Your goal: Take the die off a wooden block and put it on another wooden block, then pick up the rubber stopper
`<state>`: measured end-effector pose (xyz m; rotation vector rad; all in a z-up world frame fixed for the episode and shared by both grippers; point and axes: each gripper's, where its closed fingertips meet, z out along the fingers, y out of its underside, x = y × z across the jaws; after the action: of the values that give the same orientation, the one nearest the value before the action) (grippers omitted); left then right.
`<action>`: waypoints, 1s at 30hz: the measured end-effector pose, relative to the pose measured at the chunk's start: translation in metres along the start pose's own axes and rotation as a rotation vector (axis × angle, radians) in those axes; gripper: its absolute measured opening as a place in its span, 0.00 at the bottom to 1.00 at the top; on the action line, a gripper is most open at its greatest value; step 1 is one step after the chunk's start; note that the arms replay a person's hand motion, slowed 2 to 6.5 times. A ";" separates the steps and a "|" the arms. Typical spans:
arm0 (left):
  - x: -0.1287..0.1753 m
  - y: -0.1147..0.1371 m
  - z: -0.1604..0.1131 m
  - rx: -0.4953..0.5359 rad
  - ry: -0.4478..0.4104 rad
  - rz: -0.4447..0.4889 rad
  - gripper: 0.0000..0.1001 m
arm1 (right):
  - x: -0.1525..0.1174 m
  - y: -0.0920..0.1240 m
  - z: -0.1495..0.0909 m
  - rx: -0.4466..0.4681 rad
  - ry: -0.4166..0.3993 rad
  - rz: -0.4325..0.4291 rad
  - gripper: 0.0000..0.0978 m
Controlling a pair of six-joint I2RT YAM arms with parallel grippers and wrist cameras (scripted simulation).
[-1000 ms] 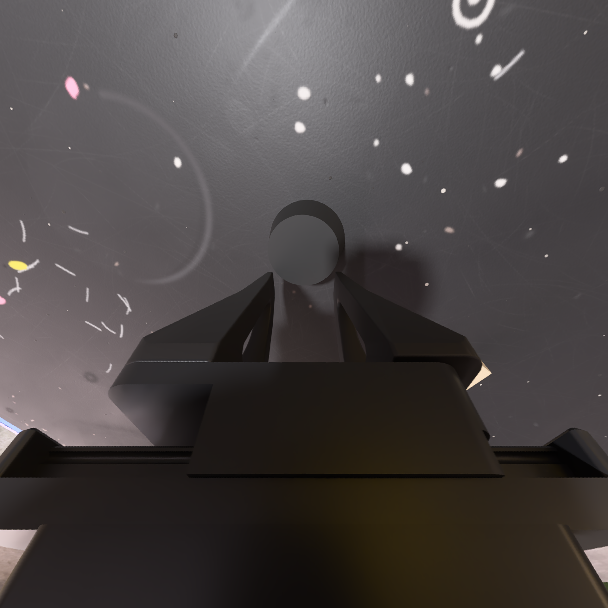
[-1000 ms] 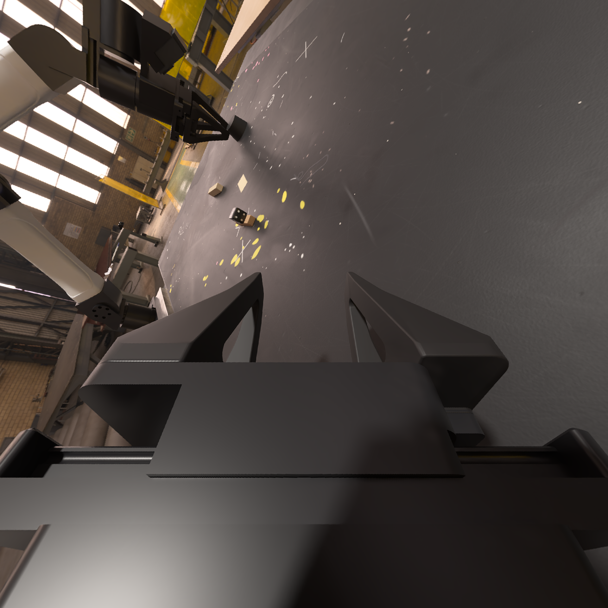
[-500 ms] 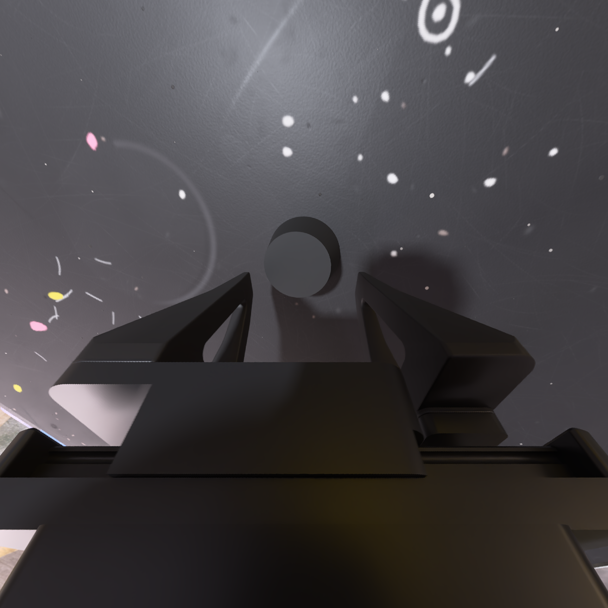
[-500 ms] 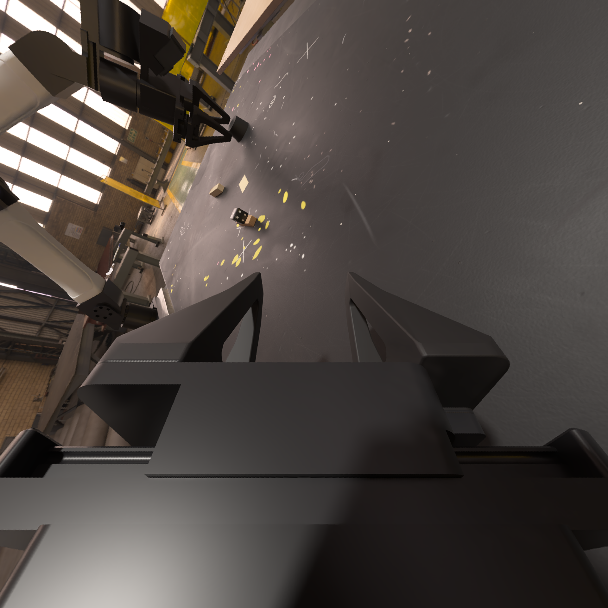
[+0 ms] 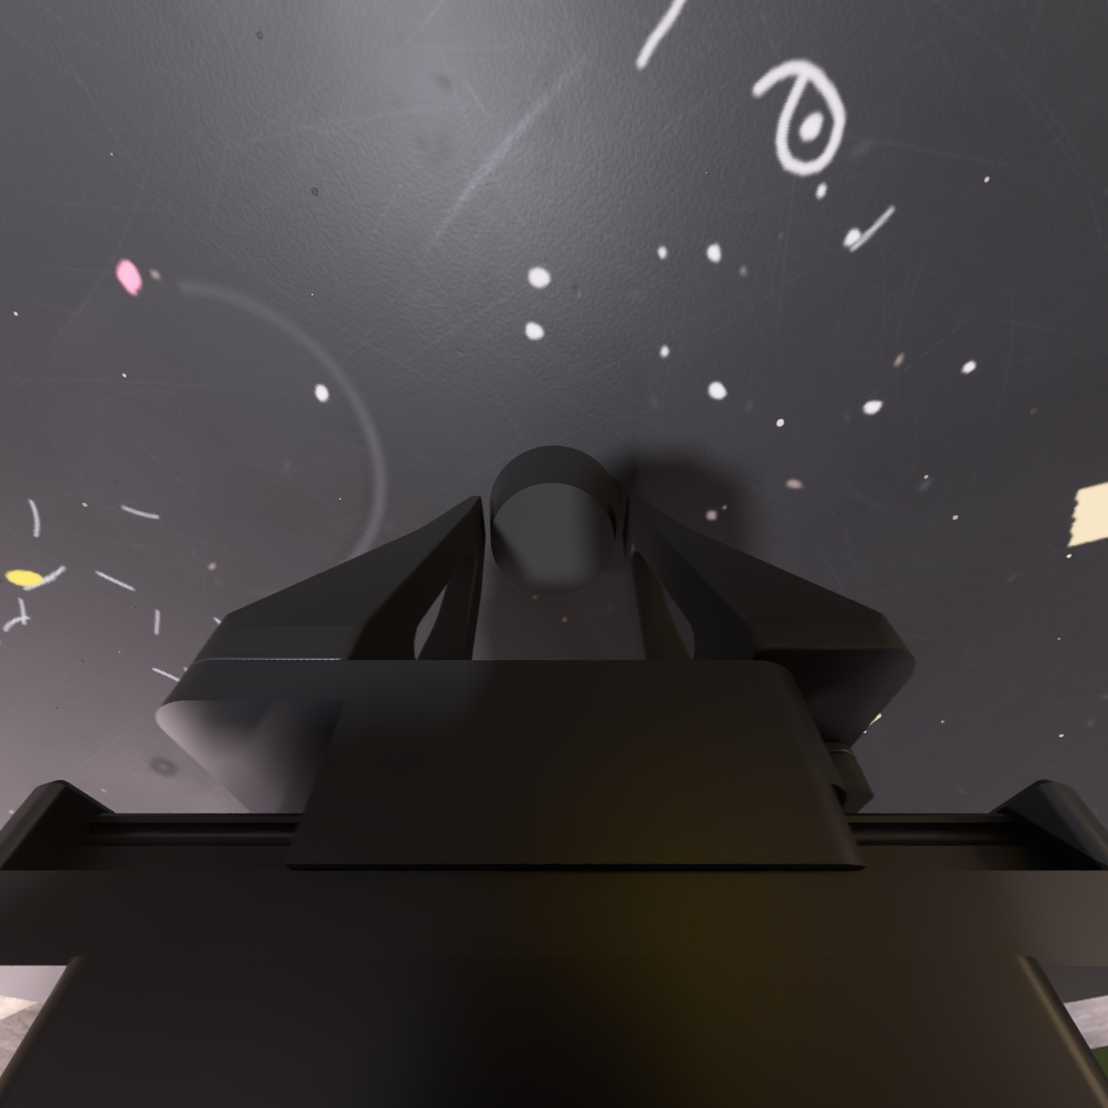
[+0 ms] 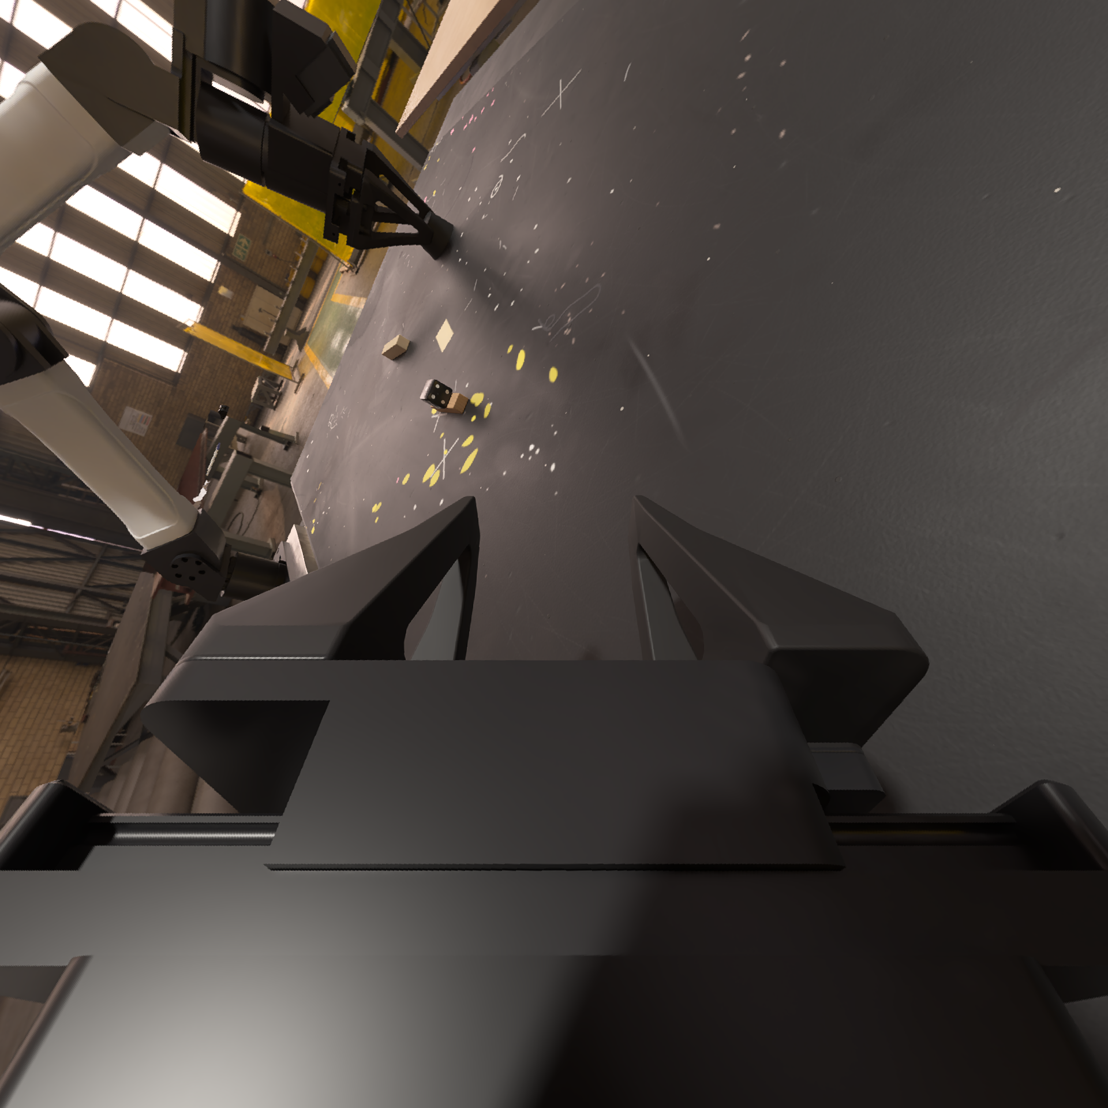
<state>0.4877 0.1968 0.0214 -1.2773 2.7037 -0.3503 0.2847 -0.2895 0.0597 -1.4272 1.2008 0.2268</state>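
Sitting at centre frame of the left wrist view, the rubber stopper (image 5: 553, 527) lies squarely between the two fingers of the left gripper (image 5: 553, 521), whose jaws stand narrowed around its flanks, a thin gap still showing on both sides. Item: a short, dark grey, matt cylinder, its round flat face turned toward the camera, its axis running roughly along the fingers and down to the dark speckled tabletop (image 5: 419, 180). Whether its base is in contact with the surface cannot be told; the right wrist view shows it at upper left, right at the surface. Judgement: the coming move is a straight lift away from the table, and the left arm is plainly the nearer one. Right gripper (image 6: 554, 509): jaws moderately apart, nothing between them, well apart from all the task items. Die (image 6: 436, 392): black with pale pips, left of centre in the right wrist view, resting on a wooden block (image 6: 457, 403). Second wooden block (image 6: 396, 346): bare, just above and left of it.
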 end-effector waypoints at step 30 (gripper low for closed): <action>0.014 -0.002 -0.049 0.131 -0.045 0.041 0.36 | 0.000 -0.001 -0.001 0.005 -0.005 0.003 0.43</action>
<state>0.4699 0.1917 0.0690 -1.1792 2.6178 -0.4792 0.2849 -0.2901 0.0603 -1.4203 1.1992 0.2291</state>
